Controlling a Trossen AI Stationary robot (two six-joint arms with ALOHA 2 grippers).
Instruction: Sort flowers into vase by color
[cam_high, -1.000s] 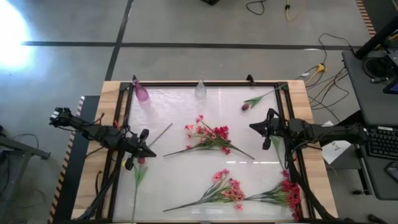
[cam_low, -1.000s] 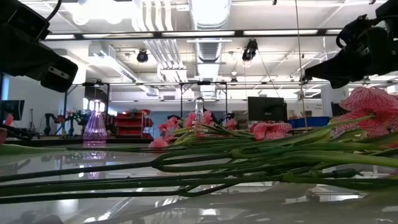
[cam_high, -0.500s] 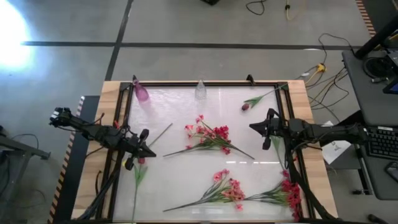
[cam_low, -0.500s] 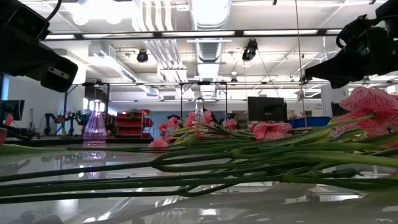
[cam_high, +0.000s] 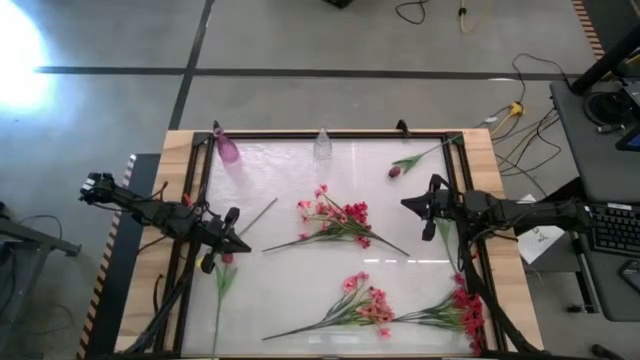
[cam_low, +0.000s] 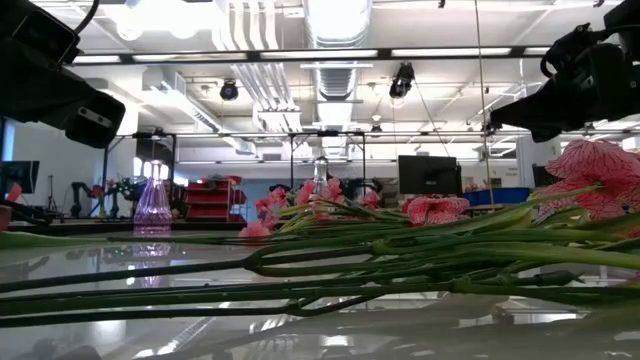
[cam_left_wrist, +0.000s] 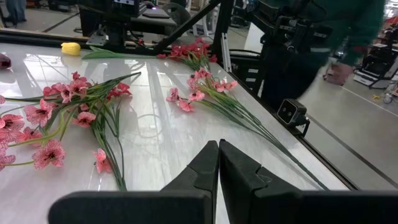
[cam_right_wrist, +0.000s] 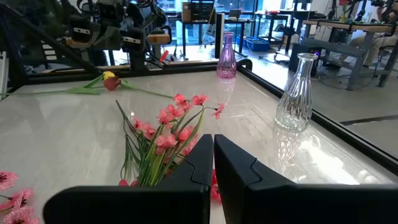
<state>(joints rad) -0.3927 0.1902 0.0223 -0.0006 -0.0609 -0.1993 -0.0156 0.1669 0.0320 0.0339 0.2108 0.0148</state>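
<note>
Flowers lie flat on the white table top: a pink-and-red spray in the middle, a pink spray toward the near edge, and a red spray at the near right. A dark-red bud lies at the far right. A red and a yellow bud lie by the left arm. A pink vase and a clear vase stand at the far edge. My left gripper hovers shut at the table's left. My right gripper hovers shut at the right. Both are above the table and touch nothing.
A black frame rims the table, with wooden borders outside it. The yellow bud's thin stem lies between my left gripper and the middle spray. In the left wrist view a person stands beyond the table's right side.
</note>
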